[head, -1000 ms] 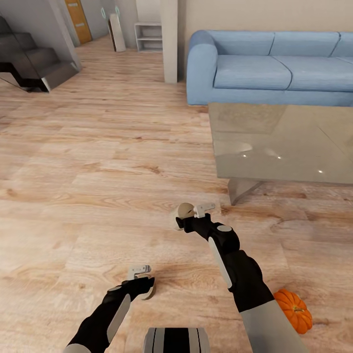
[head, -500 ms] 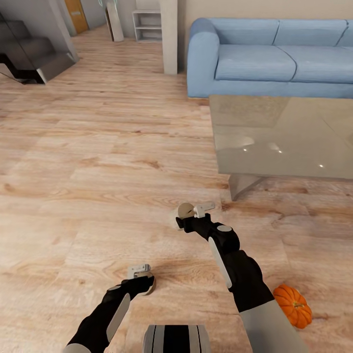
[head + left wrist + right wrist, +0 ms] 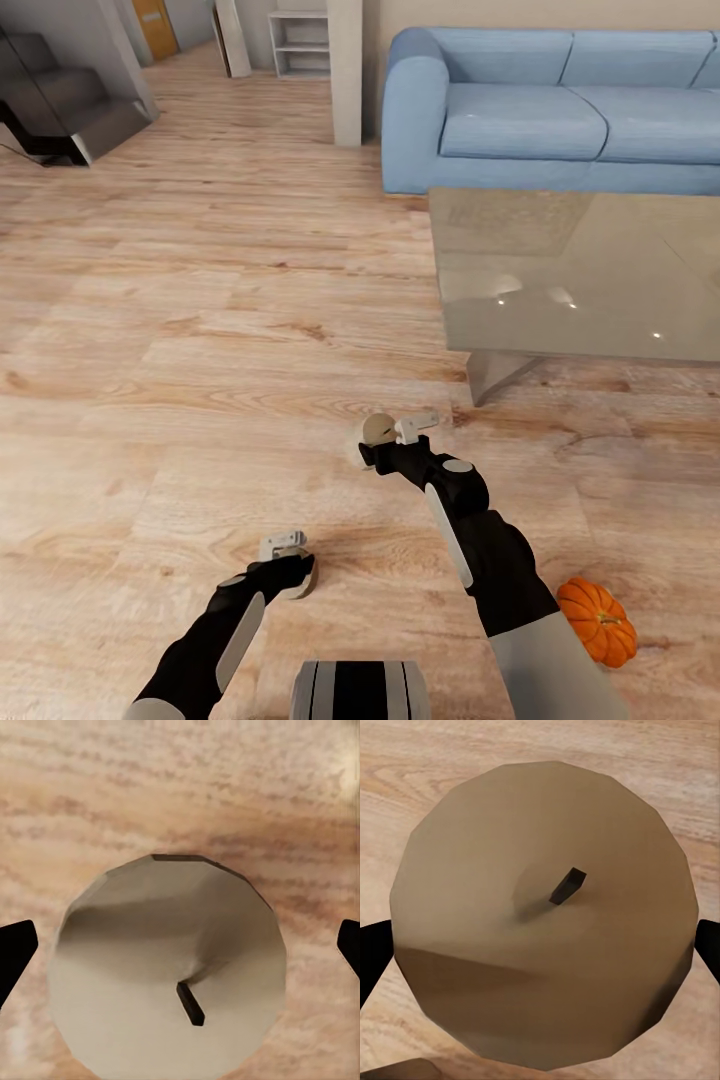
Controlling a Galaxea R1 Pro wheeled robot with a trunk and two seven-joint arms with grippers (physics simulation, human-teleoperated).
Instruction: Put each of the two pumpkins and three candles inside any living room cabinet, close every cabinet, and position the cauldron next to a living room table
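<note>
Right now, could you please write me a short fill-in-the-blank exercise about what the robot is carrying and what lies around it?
1. The right hand, but not the left hand, is closed on a ____.
2. The pumpkin sits on the ____ on the robot's right side.
3. The sofa behind the glass table is ____ in colour.

Missing words: candle; floor; blue

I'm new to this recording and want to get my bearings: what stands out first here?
Only the right pincer holds a candle: the left pincer is open low near the robot's body, the candle below it showing a pale round top with a dark wick; the right pincer further forward with its candle. An orange pumpkin lies on the wood floor by the right arm, short of the glass table and blue sofa.
</note>
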